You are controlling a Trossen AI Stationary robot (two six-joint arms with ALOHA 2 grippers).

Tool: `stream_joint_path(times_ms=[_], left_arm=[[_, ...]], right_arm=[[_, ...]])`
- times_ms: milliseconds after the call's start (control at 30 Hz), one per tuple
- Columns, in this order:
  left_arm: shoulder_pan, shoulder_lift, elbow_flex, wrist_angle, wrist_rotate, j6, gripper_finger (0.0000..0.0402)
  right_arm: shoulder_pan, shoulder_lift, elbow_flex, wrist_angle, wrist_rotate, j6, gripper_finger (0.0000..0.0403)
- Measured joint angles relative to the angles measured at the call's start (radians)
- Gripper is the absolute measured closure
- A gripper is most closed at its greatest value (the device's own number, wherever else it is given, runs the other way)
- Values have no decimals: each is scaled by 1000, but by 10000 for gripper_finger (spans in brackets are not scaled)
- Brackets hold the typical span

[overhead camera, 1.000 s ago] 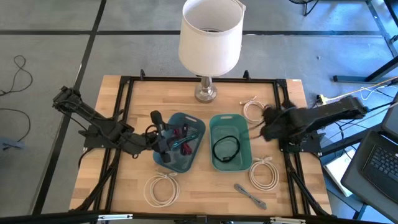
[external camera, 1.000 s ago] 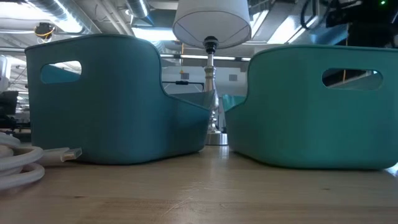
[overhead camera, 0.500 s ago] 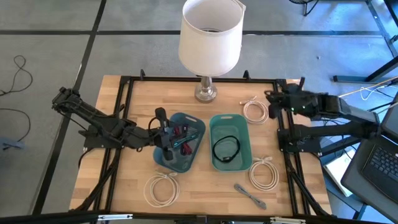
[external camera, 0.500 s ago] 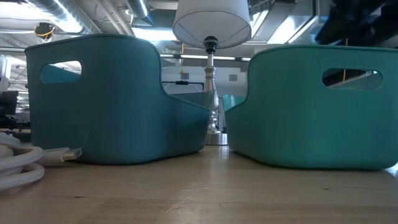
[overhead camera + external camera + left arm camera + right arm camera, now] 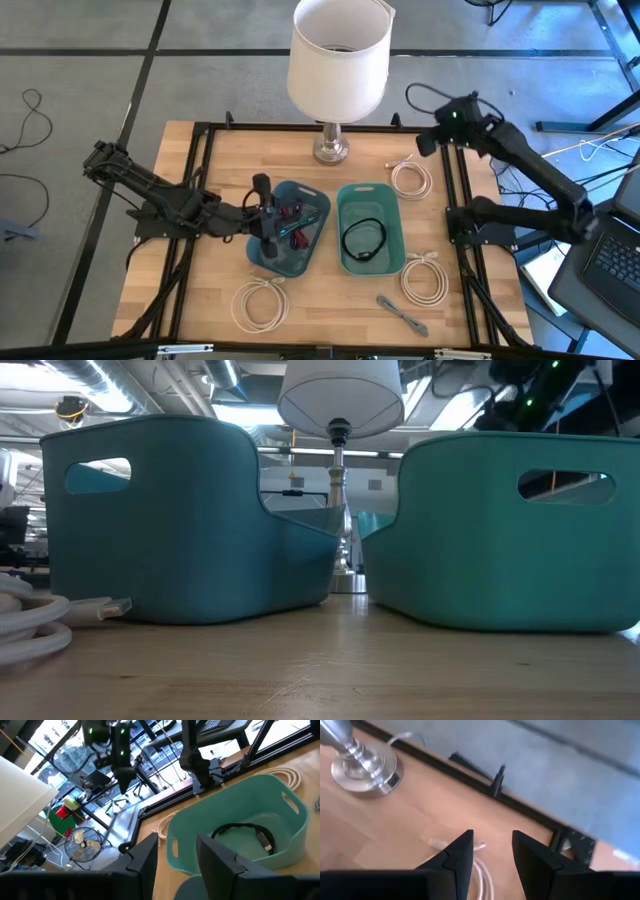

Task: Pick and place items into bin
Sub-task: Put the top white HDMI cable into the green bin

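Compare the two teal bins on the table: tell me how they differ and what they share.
The left bin is a darker, bluer teal; the right bin is a lighter green-teal. The left bin sits turned at an angle; the right bin lies square to the table edge. The left bin holds red and purple pieces, with the left gripper over it; the right bin holds only a black cable loop. Both have handle cutouts.

My wooden table (image 5: 220, 170) carries two teal bins (image 5: 290, 240) (image 5: 370, 228) beside my left gripper (image 5: 262, 212). A lamp (image 5: 332, 148), three white coils (image 5: 410, 178) (image 5: 426, 280) (image 5: 258, 302) and a grey strap (image 5: 402, 314) lie around them.
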Motion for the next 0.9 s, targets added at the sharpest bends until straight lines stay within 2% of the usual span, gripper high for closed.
stream_joint_path(times_ms=[133,267,600,900], left_arm=[[-23,0,0,0,-28,1,274],[-47,0,0,0,-64,3,274],[-99,0,0,1,-108,0,274],[-123,0,-1,-4,-118,-40,276]], right_arm=[[-128,73,-4,-64,-117,-36,265],[-169,156,-6,-115,-201,-68,265],[-171,314,-6,-104,-202,-1,264],[-169,433,-6,-77,-199,22,242]])
